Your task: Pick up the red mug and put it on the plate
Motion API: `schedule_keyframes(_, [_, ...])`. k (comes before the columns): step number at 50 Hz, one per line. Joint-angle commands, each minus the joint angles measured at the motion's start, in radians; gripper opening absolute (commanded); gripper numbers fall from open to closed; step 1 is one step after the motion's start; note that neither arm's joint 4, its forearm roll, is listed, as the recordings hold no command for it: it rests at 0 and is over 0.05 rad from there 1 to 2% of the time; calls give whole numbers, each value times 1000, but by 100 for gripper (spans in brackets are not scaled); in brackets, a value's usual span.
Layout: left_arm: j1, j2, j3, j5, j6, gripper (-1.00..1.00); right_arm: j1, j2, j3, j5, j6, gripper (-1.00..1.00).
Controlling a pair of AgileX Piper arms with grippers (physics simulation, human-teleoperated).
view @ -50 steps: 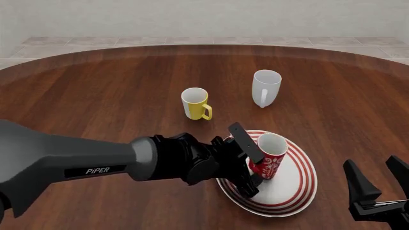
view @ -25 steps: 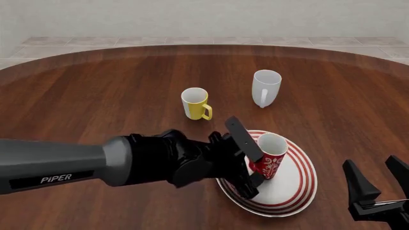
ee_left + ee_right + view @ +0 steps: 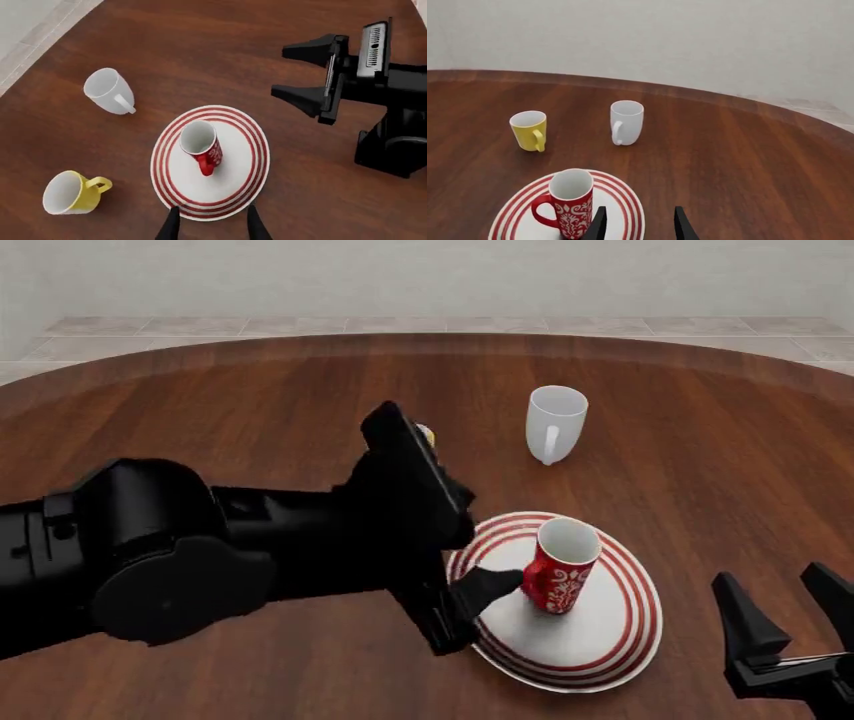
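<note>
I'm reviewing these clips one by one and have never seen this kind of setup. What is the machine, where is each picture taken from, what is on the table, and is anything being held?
These are simulator renders of two robot arms at a round wooden table. One picture is from a fixed camera behind the arms; the other two are from cameras mounted just behind each gripper.

In the fixed view, the big black shape is the left arm, and its left gripper sits open beside the red mug, not touching it. The right gripper waits open at the near right.

The red mug stands upright on the plate, which has red rings. Farther back stand a white mug and a yellow mug; the left arm hides most of the yellow one in the fixed view.

Nothing is held.
</note>
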Motion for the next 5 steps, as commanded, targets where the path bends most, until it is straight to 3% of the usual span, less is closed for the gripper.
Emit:
schedule_keyframes(1, [22,-225,21,89,48,100,1,8,0,-5,-6,100])
schedule_keyframes(2, [13,-236,13,104,32,100,1,8,0,-5,-6,100])
schedule_keyframes(5, [25,-298,34,117,73,100,3,7,0,-3,-7,100])
